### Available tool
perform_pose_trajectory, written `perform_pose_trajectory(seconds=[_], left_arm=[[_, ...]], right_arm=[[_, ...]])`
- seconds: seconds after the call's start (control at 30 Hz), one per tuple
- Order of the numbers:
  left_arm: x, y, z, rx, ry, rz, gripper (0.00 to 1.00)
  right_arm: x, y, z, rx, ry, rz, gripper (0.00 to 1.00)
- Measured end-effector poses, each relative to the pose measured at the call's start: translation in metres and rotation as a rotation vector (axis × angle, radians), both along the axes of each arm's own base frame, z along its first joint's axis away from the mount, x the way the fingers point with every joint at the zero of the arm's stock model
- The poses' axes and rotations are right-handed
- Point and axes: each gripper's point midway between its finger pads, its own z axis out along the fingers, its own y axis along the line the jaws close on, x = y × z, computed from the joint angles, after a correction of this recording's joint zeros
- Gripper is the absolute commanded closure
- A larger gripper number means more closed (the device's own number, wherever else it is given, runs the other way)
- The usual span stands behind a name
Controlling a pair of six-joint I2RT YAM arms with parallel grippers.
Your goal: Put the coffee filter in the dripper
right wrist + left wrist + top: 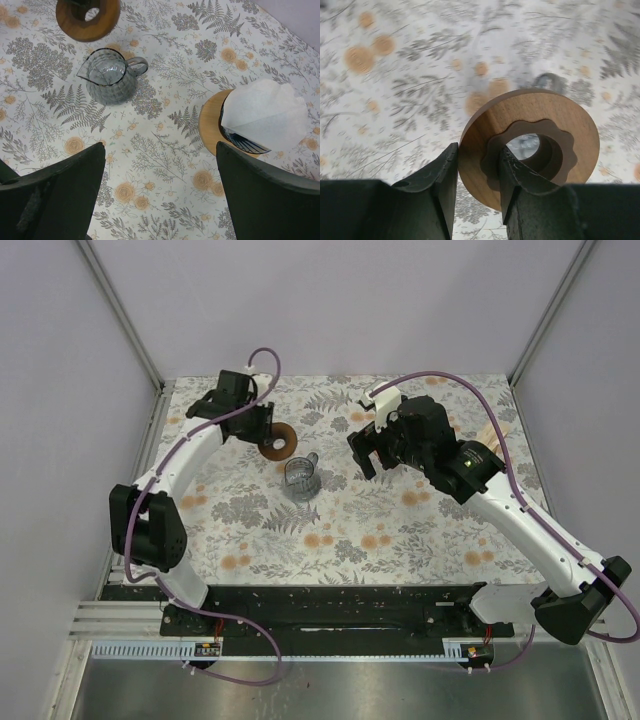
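Observation:
A white paper coffee filter (265, 112) sits in a dark ribbed cup (240, 143) on a round wooden base (209, 125), just beyond my right fingertip; the right arm hides it in the top view. My right gripper (160, 165) is open and empty above the cloth (365, 455). My left gripper (479, 172) is shut on a brown wooden ring (555, 120), one finger outside the rim and one in the hole. The ring (280, 443) is behind and left of a glass pitcher (301, 478). Both show in the right wrist view, the ring (87, 20) and the pitcher (110, 75).
A floral cloth (350, 530) covers the table. White walls and metal posts close off the back and both sides. Purple cables loop over both arms.

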Motion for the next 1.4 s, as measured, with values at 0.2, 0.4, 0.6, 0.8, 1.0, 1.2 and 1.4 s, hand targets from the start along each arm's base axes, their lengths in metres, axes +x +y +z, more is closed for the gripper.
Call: perform_pose_trajectory(seconds=[0.2, 0.4, 0.6, 0.8, 1.0, 1.2, 1.4], left_arm=[[-0.022, -0.058, 0.003, 0.03, 0.022, -0.185, 1.0], [-0.033, -0.071, -0.029, 0.102, 0.114, -0.25, 1.0], [-0.036, -0.072, -0.048, 0.136, 0.167, -0.263, 1.0], [-0.037, -0.071, -0.054, 0.174, 0.179, -0.27, 0.84], [-0.035, -0.073, -0.054, 0.184, 0.173, -0.278, 0.43], [-0.032, -0.073, -0.05, 0.19, 0.157, -0.29, 0.24], [-0.021, -0.076, -0.031, 0.16, 0.114, -0.282, 0.23]], right_arm=[[0.0, 0.0, -0.001, -0.003, 0.0, -0.001, 0.0], [0.001, -0.003, -0.002, -0.012, -0.004, -0.011, 0.01], [0.001, -0.003, -0.002, -0.014, -0.005, -0.01, 0.0], [0.002, -0.003, -0.002, -0.016, -0.007, -0.008, 0.01], [0.002, -0.003, -0.002, -0.018, -0.007, -0.008, 0.01], [0.001, -0.003, -0.003, -0.019, -0.007, -0.007, 0.01], [0.001, -0.003, -0.003, -0.019, -0.007, -0.006, 0.01]])
